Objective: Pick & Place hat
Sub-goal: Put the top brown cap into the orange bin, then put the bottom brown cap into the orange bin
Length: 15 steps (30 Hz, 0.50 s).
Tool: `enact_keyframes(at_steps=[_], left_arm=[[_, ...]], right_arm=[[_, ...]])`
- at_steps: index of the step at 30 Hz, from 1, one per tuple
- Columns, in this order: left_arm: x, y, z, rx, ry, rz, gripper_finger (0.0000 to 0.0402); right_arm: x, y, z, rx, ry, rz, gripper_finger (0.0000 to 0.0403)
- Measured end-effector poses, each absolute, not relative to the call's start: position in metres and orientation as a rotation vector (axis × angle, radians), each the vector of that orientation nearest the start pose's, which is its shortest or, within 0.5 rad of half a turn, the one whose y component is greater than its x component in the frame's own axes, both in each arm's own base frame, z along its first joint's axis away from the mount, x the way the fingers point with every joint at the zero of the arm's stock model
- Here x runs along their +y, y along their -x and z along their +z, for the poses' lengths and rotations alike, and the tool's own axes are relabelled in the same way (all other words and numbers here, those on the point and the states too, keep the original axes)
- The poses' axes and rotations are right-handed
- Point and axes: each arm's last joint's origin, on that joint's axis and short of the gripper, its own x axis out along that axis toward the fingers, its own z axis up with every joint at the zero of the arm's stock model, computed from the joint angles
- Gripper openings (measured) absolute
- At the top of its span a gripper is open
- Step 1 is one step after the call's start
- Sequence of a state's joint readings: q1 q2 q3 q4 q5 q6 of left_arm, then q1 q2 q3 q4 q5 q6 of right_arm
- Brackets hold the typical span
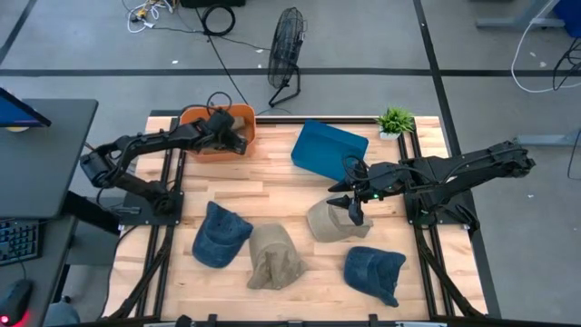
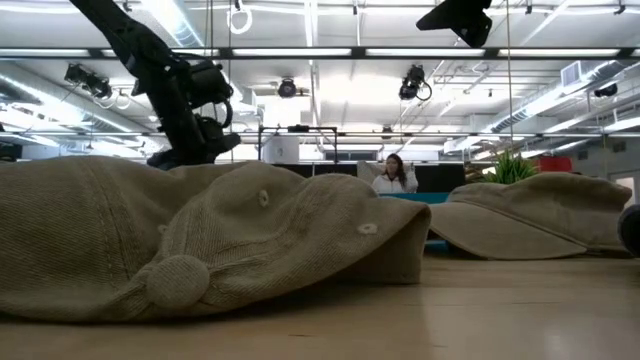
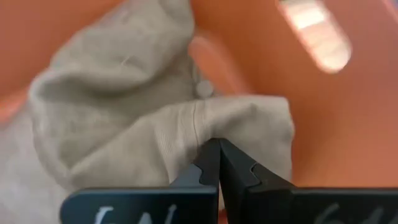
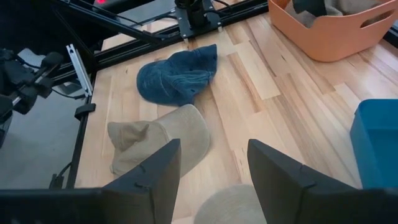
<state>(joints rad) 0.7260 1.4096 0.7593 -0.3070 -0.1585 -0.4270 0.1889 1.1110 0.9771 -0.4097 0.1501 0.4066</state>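
Note:
Four hats lie on the wooden table: a blue hat (image 1: 218, 234), a beige hat (image 1: 275, 257), a second beige hat (image 1: 329, 221) and a second blue hat (image 1: 375, 271). My right gripper (image 1: 352, 207) is open well above the second beige hat (image 4: 230, 205). My left gripper (image 1: 227, 136) is inside the orange basket (image 1: 195, 118) at the far left and is shut against another beige hat (image 3: 124, 112). My left gripper's two shut fingers meet against the beige hat's cloth (image 3: 186, 134); how many layers of it, if any, are between them, I cannot tell. It comes slanting down from above into the basket. The hat bunches in front of the fingers, with the orange basket wall (image 3: 348, 124) around it.
A blue bin (image 1: 329, 150) stands at the table's far middle, just beyond my right gripper. A small green plant (image 1: 395, 120) sits at the far right corner. Bare wood lies between the basket and the hats. A person (image 2: 393, 172) sits in the room behind the table.

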Motion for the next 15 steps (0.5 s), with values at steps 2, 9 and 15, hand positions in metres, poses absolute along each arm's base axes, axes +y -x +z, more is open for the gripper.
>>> enact_keyframes(at_steps=[2,9,15], left_arm=[[0.181,-0.195,0.186,0.739,0.648,1.019,0.0002],[0.170,-0.201,0.205,0.617,0.693,0.915,0.0001],[0.140,-0.193,0.250,0.433,0.694,0.782,0.0004]], right_arm=[[0.040,-0.233,0.317,0.536,-0.305,-0.072,0.0190],[0.040,-0.232,0.316,0.545,-0.299,-0.073,0.0190],[0.040,-0.232,0.316,0.545,-0.306,-0.074,0.0190]])
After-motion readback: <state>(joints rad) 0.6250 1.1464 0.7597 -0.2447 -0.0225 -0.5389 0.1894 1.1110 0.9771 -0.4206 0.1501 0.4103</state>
